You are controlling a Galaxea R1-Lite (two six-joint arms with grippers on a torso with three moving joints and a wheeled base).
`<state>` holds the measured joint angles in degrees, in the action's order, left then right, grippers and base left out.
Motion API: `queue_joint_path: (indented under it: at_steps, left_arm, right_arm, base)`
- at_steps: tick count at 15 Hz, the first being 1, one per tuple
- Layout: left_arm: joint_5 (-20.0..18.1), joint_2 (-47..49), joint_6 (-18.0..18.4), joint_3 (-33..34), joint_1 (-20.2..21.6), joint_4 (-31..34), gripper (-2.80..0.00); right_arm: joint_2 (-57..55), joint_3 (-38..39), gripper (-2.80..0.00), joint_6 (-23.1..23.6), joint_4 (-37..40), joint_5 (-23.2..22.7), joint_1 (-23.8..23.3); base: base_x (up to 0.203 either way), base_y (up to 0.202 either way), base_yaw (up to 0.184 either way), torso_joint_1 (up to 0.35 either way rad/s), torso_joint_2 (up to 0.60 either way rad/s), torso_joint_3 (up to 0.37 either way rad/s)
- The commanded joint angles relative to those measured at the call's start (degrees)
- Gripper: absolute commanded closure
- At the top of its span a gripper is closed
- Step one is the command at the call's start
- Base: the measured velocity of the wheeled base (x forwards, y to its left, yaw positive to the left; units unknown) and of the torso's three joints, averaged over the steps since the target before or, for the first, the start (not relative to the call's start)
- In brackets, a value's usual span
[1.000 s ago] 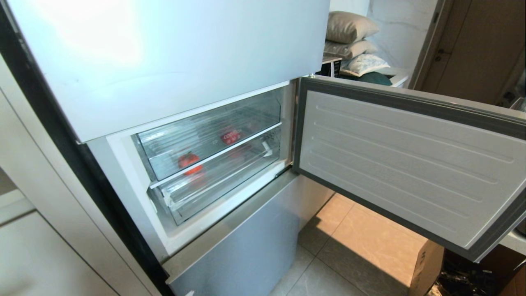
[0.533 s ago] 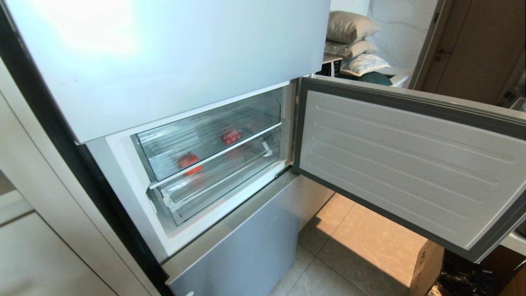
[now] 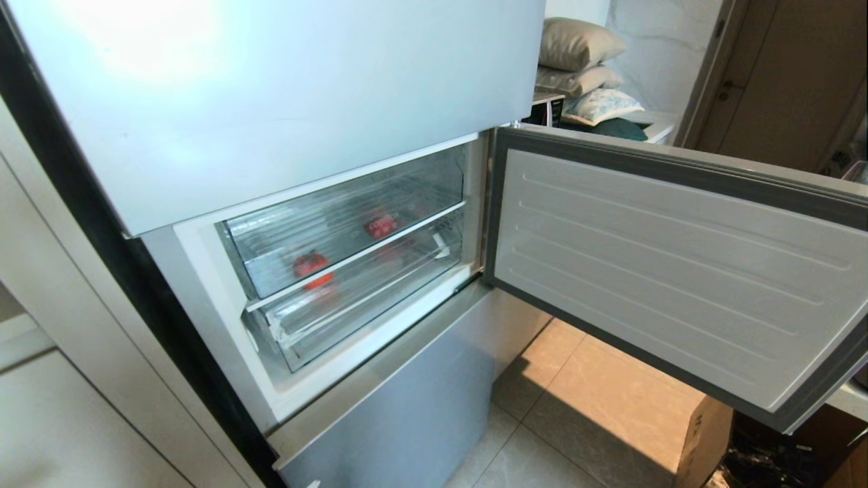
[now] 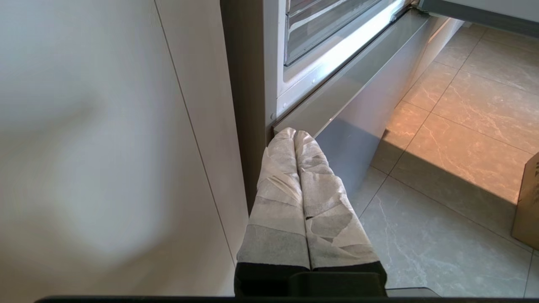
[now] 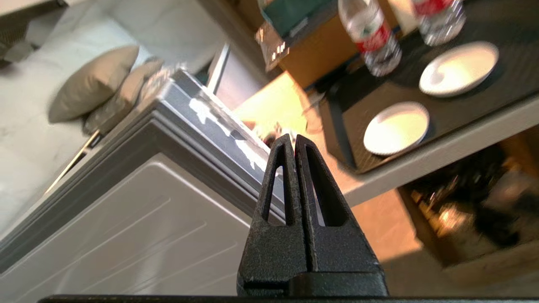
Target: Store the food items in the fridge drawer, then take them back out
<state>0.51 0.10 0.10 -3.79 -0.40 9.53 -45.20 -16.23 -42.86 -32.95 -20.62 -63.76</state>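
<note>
Head view: we see the fridge door (image 3: 678, 271) swung wide and two clear drawers pushed in, one above the other. A red fruit (image 3: 310, 264) and a second red item (image 3: 381, 224) show through the clear fronts; we cannot tell for sure which drawer each lies in. The lower drawer (image 3: 359, 298) carries white tape at its front corner. Neither arm appears here. We judge the storing half done and the taking-out half not yet begun. Left wrist view: the left gripper (image 4: 294, 134) hangs low beside the fridge's bottom panel (image 4: 358, 113), its wrapped fingers pressed together on nothing. Right wrist view: the right gripper (image 5: 294, 141) is near the open door's outer edge, fingers pressed together, empty; two white plates (image 5: 396, 127) sit on a table beyond.
</note>
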Motion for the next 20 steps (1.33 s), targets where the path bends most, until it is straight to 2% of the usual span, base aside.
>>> queue_joint_path:
  at_steps: [1,5,9,13,18,20]
  left_arm:
    - [0.0,0.0,0.0,0.0,0.1,0.0,0.00]
    - [0.0,0.0,0.0,0.0,0.0,0.0,0.00]
    - [0.0,0.0,0.0,0.0,0.0,0.0,0.00]
    - [0.0,0.0,0.0,0.0,0.1,0.0,0.00]
    - [0.0,0.0,0.0,0.0,0.0,0.0,0.00]
    - [0.0,0.0,0.0,0.0,0.0,0.0,0.00]
  right_arm:
    - [-12.5,-2.1,0.00,-1.0,-1.3,-5.0,-2.9]
    - [-32.1,-13.6,0.00,-4.2,-2.8,-10.3,-3.0]
    - [-42.7,-24.8,0.00,-6.0,-3.1,-22.1,-0.9]
    - [-50.7,-32.7,0.00,-11.4,-3.2,-23.8,6.5]
    - [-56.3,-38.2,0.00,-12.1,-3.3,-24.1,12.4]
    - [-56.3,-38.0,0.00,-12.0,-3.3,-29.1,12.8]
  base:
    - [0.000,0.000,0.000,0.000,0.00,0.000]
    - [0.000,0.000,0.000,0.000,0.00,0.000]
    - [0.000,0.000,0.000,0.000,0.00,0.000]
    - [0.000,0.000,0.000,0.000,0.00,0.000]
    - [0.000,0.000,0.000,0.000,0.00,0.000]
    - [0.000,0.000,0.000,0.000,0.00,0.000]
